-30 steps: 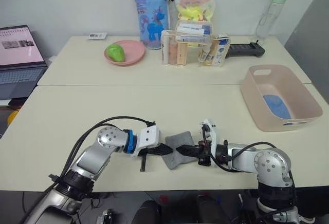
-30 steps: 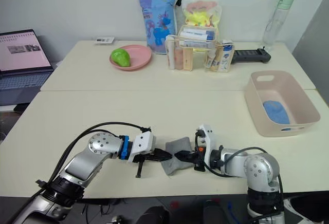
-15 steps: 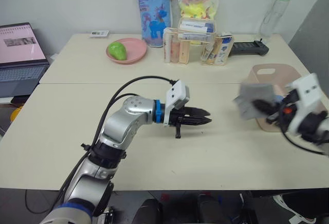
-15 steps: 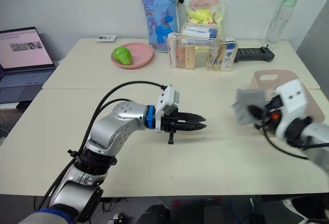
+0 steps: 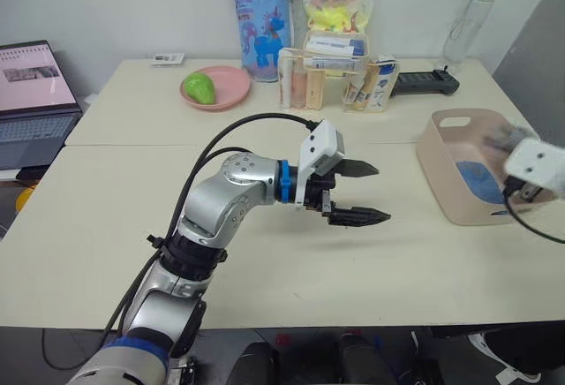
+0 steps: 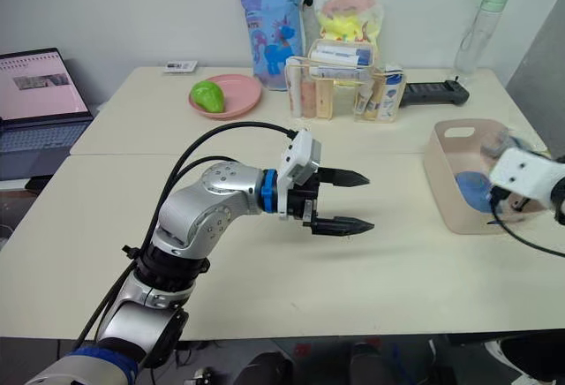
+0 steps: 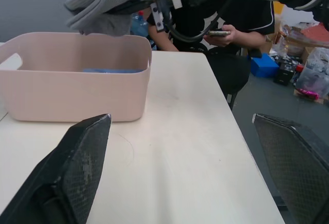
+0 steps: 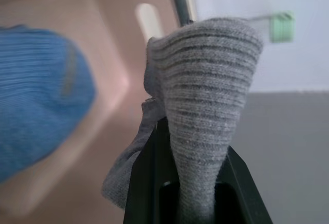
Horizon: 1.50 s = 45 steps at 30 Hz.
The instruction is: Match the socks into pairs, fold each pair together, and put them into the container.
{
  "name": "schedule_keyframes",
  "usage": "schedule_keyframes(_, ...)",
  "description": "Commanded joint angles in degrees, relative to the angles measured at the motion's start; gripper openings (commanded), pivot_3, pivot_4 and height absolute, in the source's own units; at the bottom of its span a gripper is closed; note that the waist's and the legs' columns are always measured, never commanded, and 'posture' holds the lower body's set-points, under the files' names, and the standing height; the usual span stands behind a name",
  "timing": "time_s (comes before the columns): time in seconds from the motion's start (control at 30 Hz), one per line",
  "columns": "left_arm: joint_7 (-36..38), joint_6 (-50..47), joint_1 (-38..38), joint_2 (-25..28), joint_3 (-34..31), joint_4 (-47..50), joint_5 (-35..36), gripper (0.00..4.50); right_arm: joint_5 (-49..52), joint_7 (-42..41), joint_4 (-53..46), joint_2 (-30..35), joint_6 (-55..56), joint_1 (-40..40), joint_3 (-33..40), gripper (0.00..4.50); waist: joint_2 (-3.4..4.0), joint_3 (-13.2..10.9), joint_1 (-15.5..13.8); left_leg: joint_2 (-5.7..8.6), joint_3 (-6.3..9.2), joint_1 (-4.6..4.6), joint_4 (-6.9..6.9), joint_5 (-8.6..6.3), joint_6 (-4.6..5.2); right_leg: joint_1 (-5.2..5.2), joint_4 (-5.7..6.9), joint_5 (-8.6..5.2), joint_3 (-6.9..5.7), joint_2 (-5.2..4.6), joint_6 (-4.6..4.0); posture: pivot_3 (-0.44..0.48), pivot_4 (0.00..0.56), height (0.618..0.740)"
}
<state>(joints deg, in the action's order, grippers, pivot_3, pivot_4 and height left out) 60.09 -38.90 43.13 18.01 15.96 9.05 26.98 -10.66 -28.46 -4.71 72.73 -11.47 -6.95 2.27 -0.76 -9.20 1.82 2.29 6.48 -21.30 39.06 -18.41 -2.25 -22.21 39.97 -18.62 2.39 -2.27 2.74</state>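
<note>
Change: a second ago both end effectors work on the grey socks (image 8: 205, 111) at the near edge of the desk (image 5: 265, 270); now the folded grey bundle is off the desk and up over the container (image 5: 441, 173).
Right end effector (image 8: 187, 183): pressed onto the grey socks, the ribbed fold bulging out between its black fingers (image 8: 149, 183); it hangs above the container's open top, with the cut-out handle slot behind it.
Grey socks, from the left wrist view: a rolled bundle in the air above the container's far rim, not yet inside.
Left end effector (image 5: 357, 192): spread wide and empty, raised over the middle of the desk and pointing toward the container, well apart from it.
Container: at the right side of the desk, a light blue sock bundle (image 5: 481, 180) already lying on its floor.
Meaning for the task: one pair looks stowed and the grey pair seems ready to be dropped in beside it; a release here should land it inside.
Remaining: the dark navy pair does not lie on the visible desk, so its status I cannot judge.
Background: a person sits past the desk's end, holding a phone (image 7: 220, 33).
</note>
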Motion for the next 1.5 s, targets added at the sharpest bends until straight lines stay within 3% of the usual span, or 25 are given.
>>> schedule_keyframes(0.03, -0.8, 0.04, 0.44, -0.17, 0.01, 2.39, 0.52, 4.48, -1.9, -3.52, 2.88, -1.54, 1.54, -3.73, -2.18, 0.0, 0.0, 0.0, -0.08, 0.0, -0.05, -0.01, 0.03, 0.0, 0.0, 0.0, 0.0, 0.0, 0.01, -0.02, 0.0, 0.0, 0.15, 0.703)
schedule_keyframes(0.13, -1.25, 0.3, 0.55, -0.33, 0.1, 2.17, 0.25, 4.48, -2.17, -7.35, 3.5, -2.19, 0.94, -5.35, -3.26, 0.0, 0.03, -0.01, -0.13, 0.02, -0.1, -0.02, 0.05, 0.0, 0.0, 0.0, 0.0, 0.0, 0.03, -0.06, 0.01, 0.0, 0.15, 0.703)
schedule_keyframes(0.3, -1.57, 0.63, 0.1, -0.21, 0.54, 2.25, -0.27, 4.5, 4.18, -16.68, -0.49, -0.55, -5.4, -5.03, 2.61, 1.58, 0.03, 0.0, -0.17, -0.03, -0.06, -0.03, 0.05, 0.0, 0.0, -0.01, 0.0, 0.0, -0.01, -0.06, 0.01, 0.0, 0.15, 0.703)
schedule_keyframes(0.43, -1.87, 0.84, -0.05, -0.17, 0.59, 2.28, -0.38, 4.5, 12.59, -22.47, -6.79, -1.52, -17.83, -5.25, 11.5, 2.92, 0.05, -0.01, -0.25, -0.04, -0.06, -0.06, 0.07, 0.0, 0.0, -0.01, 0.0, 0.01, -0.02, -0.06, 0.0, 0.0, 0.15, 0.703)
schedule_keyframes(0.57, -1.96, 1.06, -0.42, -0.14, 0.87, 2.37, -0.36, 4.5, 20.08, -23.8, -13.6, -4.98, -29.84, -5.05, 18.98, 2.92, 0.05, -0.01, -0.24, -0.06, -0.02, -0.07, 0.07, 0.0, 0.01, 0.01, 0.01, 0.01, -0.02, -0.06, 0.0, 0.0, 0.15, 0.703)
schedule_keyframes(0.8, -1.82, 1.34, -0.85, 0.09, 1.55, 2.66, -0.31, 4.5, 25.61, -19.85, -17.43, -10.61, -42.47, -5.56, 25.09, 2.92, 0.06, 0.0, -0.42, -0.01, 0.02, -0.13, 0.12, 0.0, 0.01, 0.0, 0.0, 0.01, -0.01, -0.15, 0.01, 0.0, 0.15, 0.703)
schedule_keyframes(0.9, -1.56, 1.6, -0.96, 0.37, 1.82, 2.73, -0.36, 4.5, 22.31, -17.13, -16.37, -10.08, -40.28, -3.45, 21.8, 2.92, 0.06, 0.01, -0.41, 0.0, 0.0, -0.13, 0.12, 0.0, 0.01, -0.02, 0.02, 0.01, -0.01, -0.15, 0.01, 0.0, 0.15, 0.703)
schedule_keyframes(1.2, -1.35, 1.84, -0.46, -0.83, 1.47, 3.07, 0.81, 4.5, 19.25, -6.19, -7.82, -18.19, -40.54, -10.91, 12.54, 2.92, 0.07, 0.01, -0.22, -0.01, -0.03, -0.14, 0.13, 0.0, 0.01, -0.05, 0.02, 0.02, 0.0, -0.2, 0.02, 0.0, 0.15, 0.703)
schedule_keyframes(1.37, -1.55, 1.96, -0.49, -0.8, 1.34, 3.04, 0.66, 4.5, 18.22, -4.68, -5.55, -18.44, -40.62, -12.03, 10.07, 2.92, 0.07, 0.01, -0.24, 0.01, -0.06, -0.17, 0.14, 0.0, 0.01, -0.06, 0.02, 0.02, -0.02, -0.23, 0.02, 0.0, 0.15, 0.703)
schedule_keyframes(1.5, -1.86, 1.69, -0.41, -0.3, 0.65, 3.35, 0.82, 4.5, 18.33, -3.4, -6.52, -18.86, -39.93, -12.84, 12.31, 2.92, 0.08, 0.01, -0.19, 0.02, -0.06, -0.18, 0.25, 0.0, 0.02, -0.05, 0.04, 0.03, -0.03, -0.23, 0.03, 0.0, 0.15, 0.703)
